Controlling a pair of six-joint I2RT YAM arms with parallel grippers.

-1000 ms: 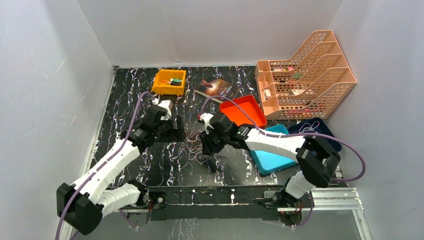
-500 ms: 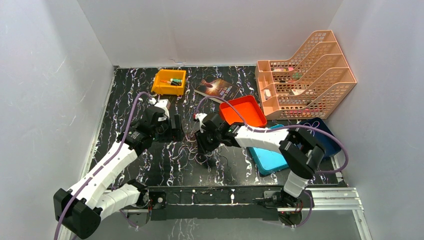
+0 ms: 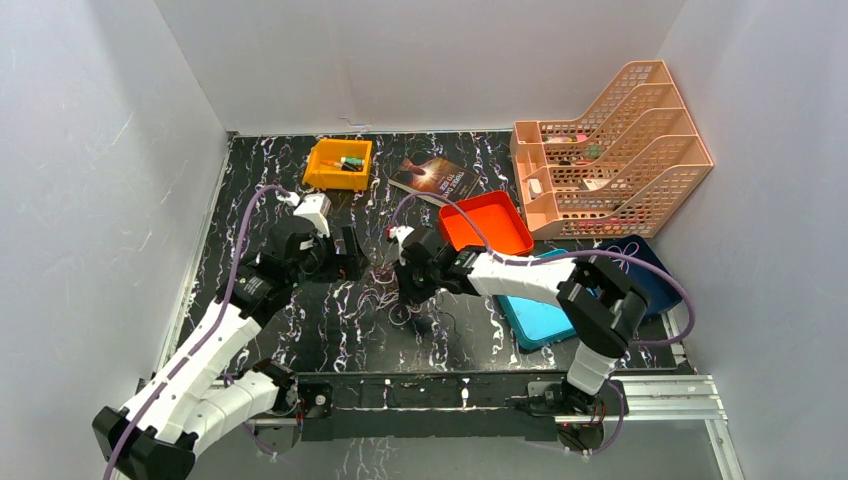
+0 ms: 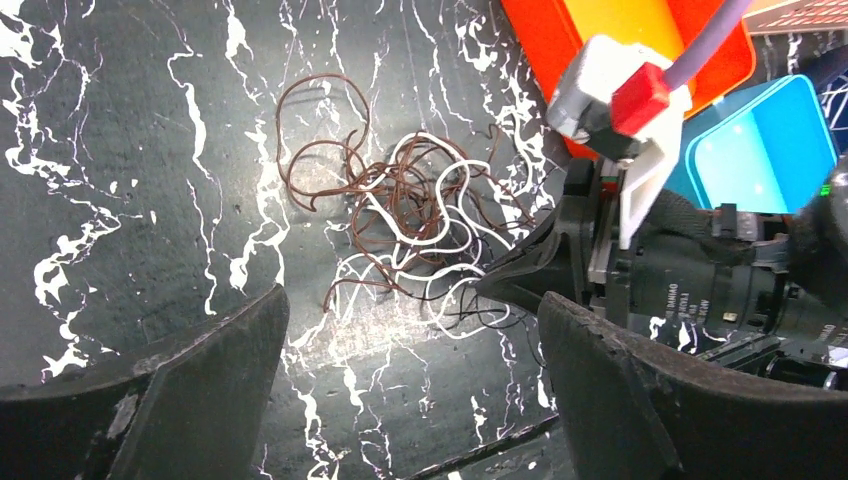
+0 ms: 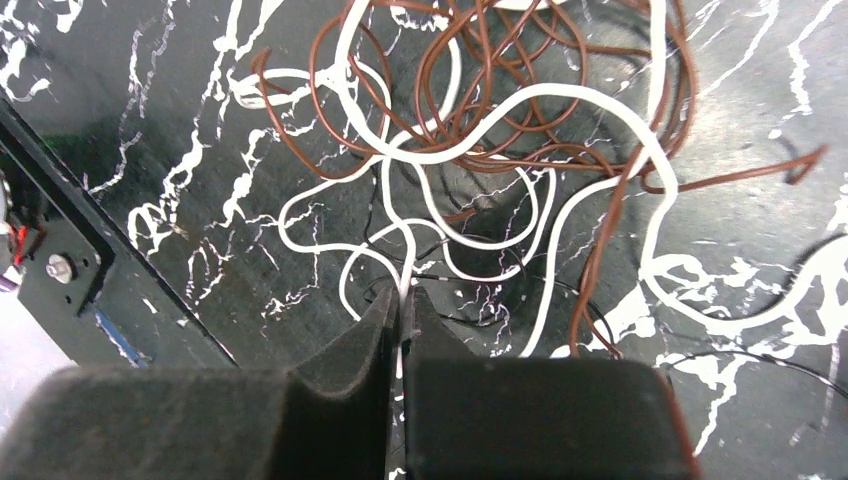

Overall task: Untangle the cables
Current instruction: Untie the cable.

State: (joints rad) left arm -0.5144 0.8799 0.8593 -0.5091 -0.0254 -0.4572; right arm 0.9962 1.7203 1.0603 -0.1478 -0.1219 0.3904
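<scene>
The top camera is looking down from above and behind the arm bases onto the whole black, white-veined desk [image 3: 330,335] from afar. The left wrist camera is facing down past the fingers of the left end effector [image 4: 412,303], at middle range. The right wrist camera is hovering much nearer, over the right end effector [image 5: 403,300]. All three are sharing the tangle of thin brown, white and black cables [image 4: 420,225]; the left wrist view is also catching the right end effector.

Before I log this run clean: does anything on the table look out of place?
Only the cables: brown, white and thin black cords knotted in one heap. The right end effector pinches the white cord.
</scene>
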